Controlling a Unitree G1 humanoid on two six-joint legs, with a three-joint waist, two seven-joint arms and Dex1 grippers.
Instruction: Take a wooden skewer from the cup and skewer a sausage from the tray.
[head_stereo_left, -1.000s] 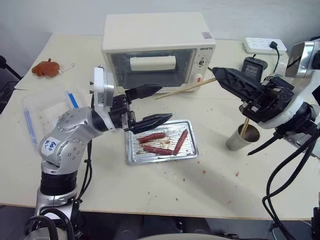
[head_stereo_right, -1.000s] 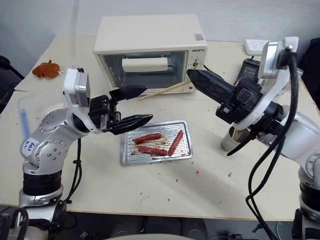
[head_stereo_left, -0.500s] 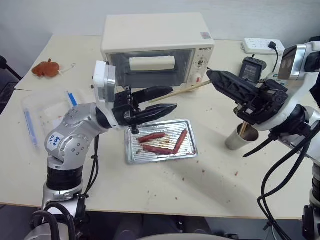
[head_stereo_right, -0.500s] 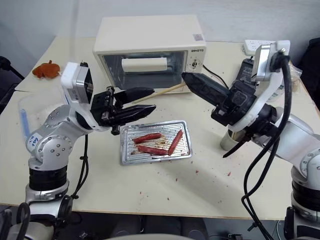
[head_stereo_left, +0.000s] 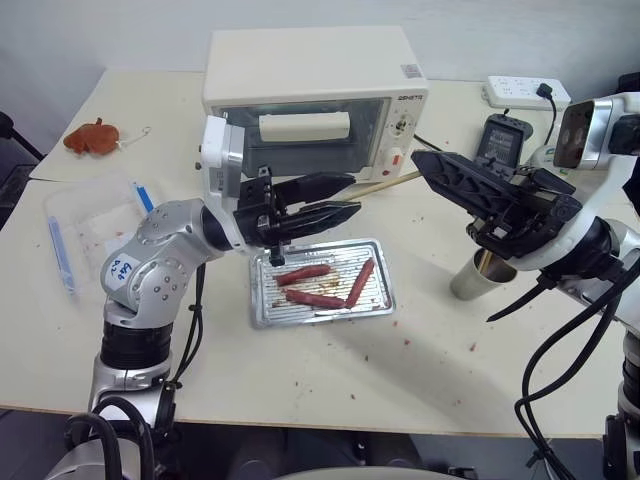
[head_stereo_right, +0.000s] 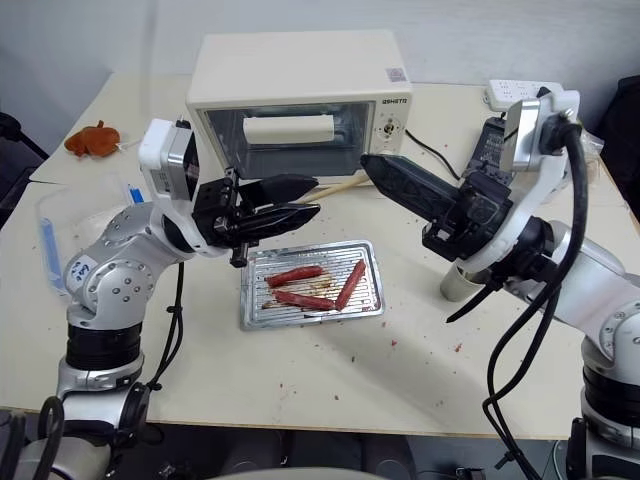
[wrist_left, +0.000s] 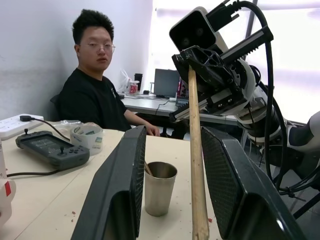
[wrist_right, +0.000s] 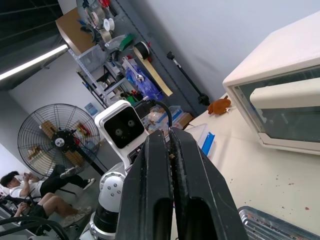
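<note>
The skewer (head_stereo_left: 385, 182) hangs in the air above the surface (head_stereo_left: 330, 370), stretched between the two hands. Its long axis runs nearly level, from the right hand (head_stereo_left: 428, 162) across toward the left hand (head_stereo_left: 335, 200), in front of the toaster oven (head_stereo_left: 315, 95). The right hand's fingers are pressed fully together on one end of the stick. The left hand's fingers are partly closed around the other end: in the left wrist view the skewer (wrist_left: 196, 165) passes up the gap between them, close to one pad, with a slit of daylight on the other side, so a firm grip there cannot be confirmed.

The cup (head_stereo_left: 482, 275) stands on the surface under the right arm, another stick showing inside it. The tray (head_stereo_left: 322, 286) lies just below the left hand, holding three sausages. The nearest sausage (head_stereo_left: 303, 274) lies lengthwise across the tray, slanted the other way from the skewer.

Judged from this, the skewering turns on bringing the skewer's point down and in line with a sausage's end. The left hand is the nearer one to the tray.
</note>
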